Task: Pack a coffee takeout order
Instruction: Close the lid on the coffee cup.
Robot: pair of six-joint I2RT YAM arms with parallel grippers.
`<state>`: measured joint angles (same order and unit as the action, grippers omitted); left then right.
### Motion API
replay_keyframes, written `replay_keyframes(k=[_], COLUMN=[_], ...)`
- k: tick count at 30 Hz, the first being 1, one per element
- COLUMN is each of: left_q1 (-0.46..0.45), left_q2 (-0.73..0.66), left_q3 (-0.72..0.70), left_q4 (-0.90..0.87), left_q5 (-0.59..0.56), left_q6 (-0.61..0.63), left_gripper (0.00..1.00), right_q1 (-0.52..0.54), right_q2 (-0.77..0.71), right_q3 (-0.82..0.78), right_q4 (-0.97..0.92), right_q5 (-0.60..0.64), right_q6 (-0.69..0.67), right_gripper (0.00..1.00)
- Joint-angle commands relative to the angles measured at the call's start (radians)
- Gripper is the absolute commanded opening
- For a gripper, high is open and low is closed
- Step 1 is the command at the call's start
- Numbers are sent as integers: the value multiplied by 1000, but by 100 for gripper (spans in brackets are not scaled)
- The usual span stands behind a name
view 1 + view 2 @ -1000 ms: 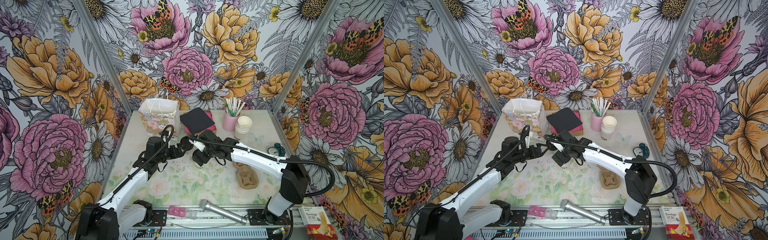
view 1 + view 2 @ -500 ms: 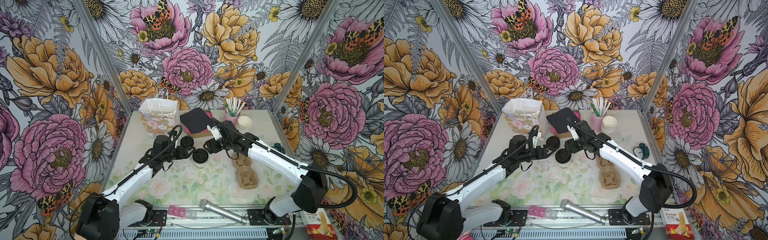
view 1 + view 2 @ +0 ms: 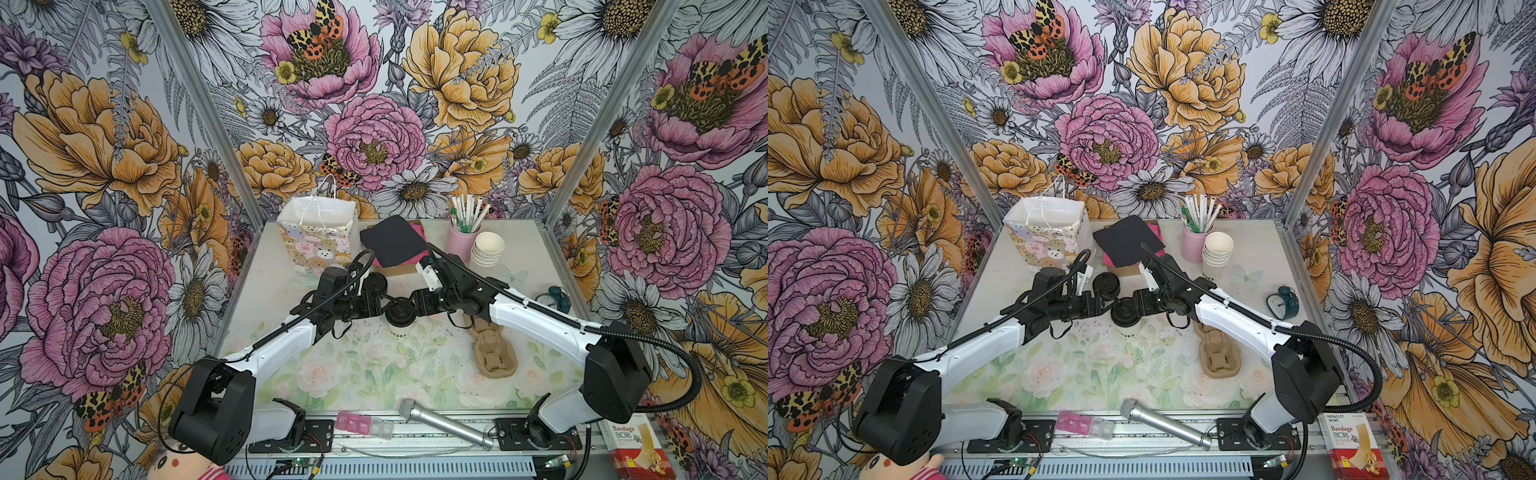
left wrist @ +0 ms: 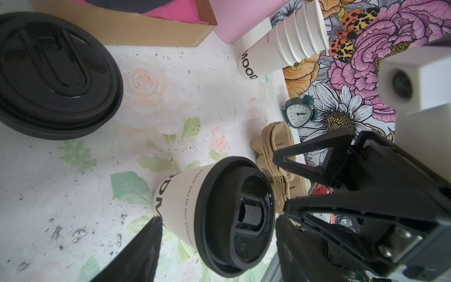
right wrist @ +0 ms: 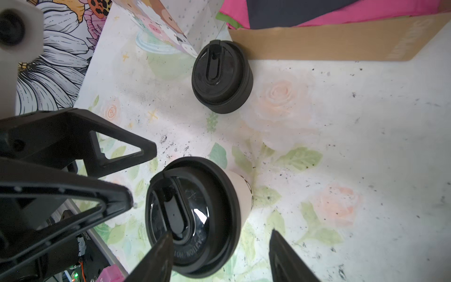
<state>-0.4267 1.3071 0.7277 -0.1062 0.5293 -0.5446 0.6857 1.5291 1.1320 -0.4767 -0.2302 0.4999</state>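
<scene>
Cup [image 3: 399,331] of white paper with black lettering stands upright on the worktop [image 3: 365,374] near the middle of the frame in both top views, its black lid [image 3: 400,314] already on. The left tool [image 3: 384,306] and right tool [image 3: 416,306] meet it from opposite sides.

In the left wrist view the left tool's jaws stand wide with the cup between them; whether a pad touches it cannot be told. The right tool's jaws are likewise apart, one fingertip at the lid's rim and the other clear of the wall.

Capping looks finished or nearly so. The step in hand is probably checking the lid's seat or taking hold of the cup for packing. The next move likely calls for a light squeeze on the tapered wall below the rim, since thin paper dents easily and the glossy moulded plastic is slippery.

The black napkin [image 3: 392,241], matte, square and limp, lies on pink napkins [image 3: 419,232] in the upper middle, beside a glossy printed gift bag [image 3: 318,239]. A moulded pulp carrier [image 3: 494,353], rough and tan, lies right of centre.
</scene>
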Motion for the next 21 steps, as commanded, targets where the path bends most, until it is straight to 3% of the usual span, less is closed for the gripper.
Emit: replay_keyframes(k=[1, 16, 21], left_q1=[-12, -24, -25], left_q2=[16, 91, 104], left_q3=[32, 25, 16], left_q4=[27, 43, 44], left_q5=[21, -2, -10], left_q6=[2, -9, -15], left_gripper=[71, 58, 50], right_q1=[-8, -8, -8], right_q2=[20, 33, 34], right_q3=[-17, -78, -102], right_q4=[55, 88, 98], right_q5=[-21, -11, -17], right_q6=[29, 44, 52], right_gripper=[59, 48, 46])
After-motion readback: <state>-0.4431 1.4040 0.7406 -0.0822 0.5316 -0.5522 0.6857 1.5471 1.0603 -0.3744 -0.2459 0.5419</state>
